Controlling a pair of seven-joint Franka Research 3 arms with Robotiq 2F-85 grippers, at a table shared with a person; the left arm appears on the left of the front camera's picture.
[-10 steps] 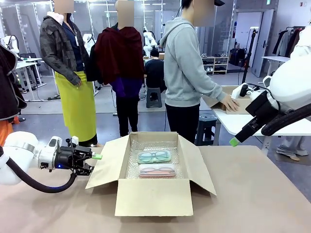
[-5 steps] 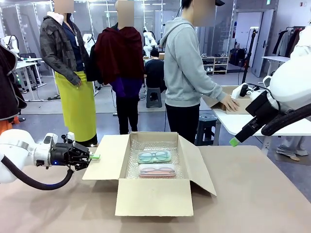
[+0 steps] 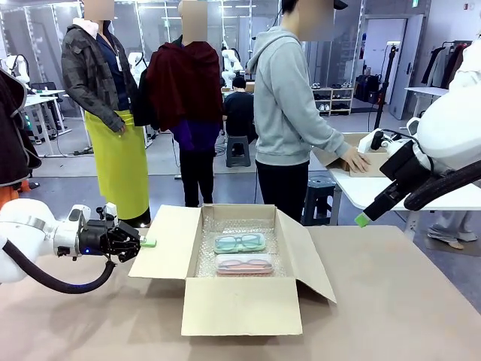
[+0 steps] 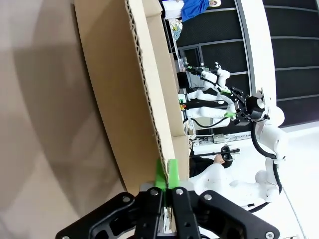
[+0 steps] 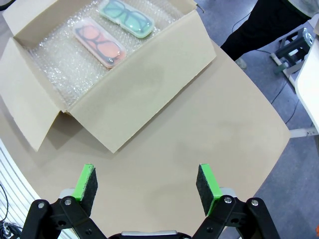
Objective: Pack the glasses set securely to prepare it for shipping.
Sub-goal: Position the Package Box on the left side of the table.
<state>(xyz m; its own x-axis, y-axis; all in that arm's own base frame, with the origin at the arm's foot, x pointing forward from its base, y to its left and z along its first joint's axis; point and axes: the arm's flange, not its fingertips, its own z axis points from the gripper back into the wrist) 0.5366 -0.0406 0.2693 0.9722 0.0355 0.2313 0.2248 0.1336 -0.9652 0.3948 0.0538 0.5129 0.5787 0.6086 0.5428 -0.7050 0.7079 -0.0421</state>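
The glasses set lies in an open cardboard box [image 3: 240, 304] lined with bubble wrap [image 3: 225, 228]: a teal-green case [image 3: 239, 243] behind a pink case [image 3: 243, 264]. From above in the right wrist view, the teal case [image 5: 125, 17] and pink case [image 5: 98, 41] lie side by side. My left gripper [image 3: 143, 242] is shut on the outer edge of the box's left flap [image 3: 167, 244]. In the left wrist view its green fingertips [image 4: 166, 172] pinch that flap [image 4: 114, 99]. My right gripper [image 3: 364, 219] hangs open high at the right, away from the box, with nothing between its fingers [image 5: 147, 181].
All box flaps stand spread outward; the right flap [image 3: 312, 256] slopes toward my right arm's side. A person in a grey hoodie [image 3: 289, 98] stands past the far edge, a hand on another box [image 3: 353, 154] on a side table. Bare tabletop [image 3: 406, 301] lies right of the box.
My left gripper has shut on the left flap's edge and risen slightly, lifting the flap. The right arm has not moved.
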